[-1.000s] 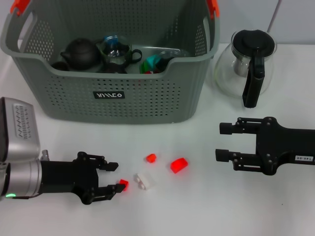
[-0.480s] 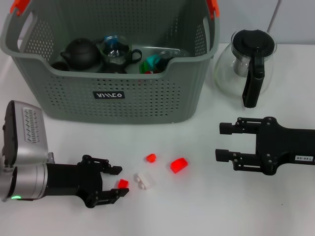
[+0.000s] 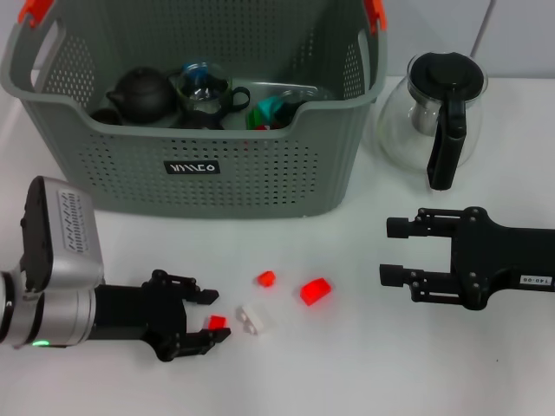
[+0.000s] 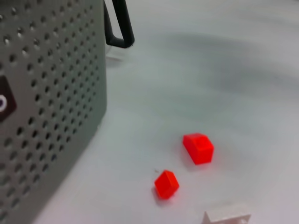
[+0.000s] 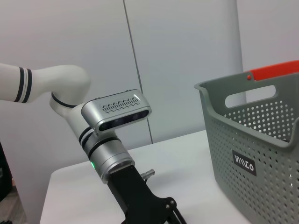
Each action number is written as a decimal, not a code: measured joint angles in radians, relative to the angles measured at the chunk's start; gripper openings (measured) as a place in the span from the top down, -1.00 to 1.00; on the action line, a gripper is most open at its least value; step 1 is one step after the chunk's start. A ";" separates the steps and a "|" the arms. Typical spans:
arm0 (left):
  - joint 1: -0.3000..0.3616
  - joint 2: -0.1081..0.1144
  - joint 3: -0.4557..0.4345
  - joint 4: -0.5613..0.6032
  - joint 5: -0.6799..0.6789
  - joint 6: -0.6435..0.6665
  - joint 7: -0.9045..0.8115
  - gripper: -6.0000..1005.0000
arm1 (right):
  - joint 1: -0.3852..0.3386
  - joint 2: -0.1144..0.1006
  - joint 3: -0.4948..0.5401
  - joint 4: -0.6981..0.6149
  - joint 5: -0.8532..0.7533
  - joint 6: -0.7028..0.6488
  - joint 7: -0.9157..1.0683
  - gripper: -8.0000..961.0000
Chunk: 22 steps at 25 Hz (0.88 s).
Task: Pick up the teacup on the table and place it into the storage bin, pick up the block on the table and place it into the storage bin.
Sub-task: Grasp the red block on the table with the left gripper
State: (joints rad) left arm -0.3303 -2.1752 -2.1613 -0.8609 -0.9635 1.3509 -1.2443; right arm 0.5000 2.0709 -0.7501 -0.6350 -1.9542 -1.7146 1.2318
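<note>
Left gripper (image 3: 211,321): jaws open around small red block (image 3: 216,322), near-left desk (image 3: 364,364). Right gripper (image 3: 390,250): jaws open, empty, right. Storage bin (image 3: 191,165), far: dark teapot (image 3: 143,94), glass cup (image 3: 203,85). Open desk between arms.

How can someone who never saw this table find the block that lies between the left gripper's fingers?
Start at the grey bin and look at the white table in front of it, where four small blocks lie. The left gripper comes in low from the robot's left, open. The red block between its fingers is the nearest one to the robot, beside the white block.
</note>
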 joint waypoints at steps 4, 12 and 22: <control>0.000 0.000 -0.003 -0.007 -0.020 0.000 0.002 -0.04 | -0.001 0.000 0.000 0.000 0.000 -0.001 0.000 -0.44; 0.000 0.003 0.002 -0.010 -0.018 -0.001 0.000 -0.03 | -0.002 0.000 0.000 0.000 0.000 0.001 0.000 -0.43; 0.001 0.003 0.004 -0.006 -0.013 -0.001 -0.002 0.00 | -0.001 0.000 0.000 0.000 0.000 0.003 0.000 -0.44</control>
State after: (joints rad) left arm -0.3292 -2.1720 -2.1571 -0.8665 -0.9764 1.3497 -1.2467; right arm 0.4986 2.0709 -0.7501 -0.6350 -1.9542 -1.7118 1.2317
